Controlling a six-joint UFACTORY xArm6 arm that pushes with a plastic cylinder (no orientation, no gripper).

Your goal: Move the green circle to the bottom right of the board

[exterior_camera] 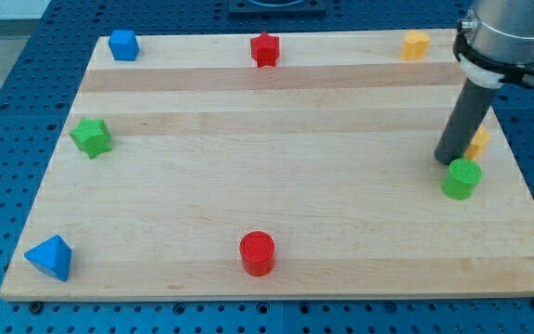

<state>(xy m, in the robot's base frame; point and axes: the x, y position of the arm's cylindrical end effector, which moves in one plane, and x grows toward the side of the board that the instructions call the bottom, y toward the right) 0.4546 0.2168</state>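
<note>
The green circle [461, 178] is a short green cylinder standing on the wooden board [276, 186] near its right edge, a little below the middle. My tip [451, 159] is down on the board just above and slightly left of the green circle, touching or nearly touching its upper edge. A yellow block [477, 142] sits right behind the rod, partly hidden by it, so its shape is unclear.
A green star-like block [91, 136] is at the left edge. A blue triangle [50, 257] lies at the bottom left. A red circle [257, 253] stands at the bottom middle. A blue block [123, 44], a red star-like block [264, 49] and a yellow block [416, 44] line the top edge.
</note>
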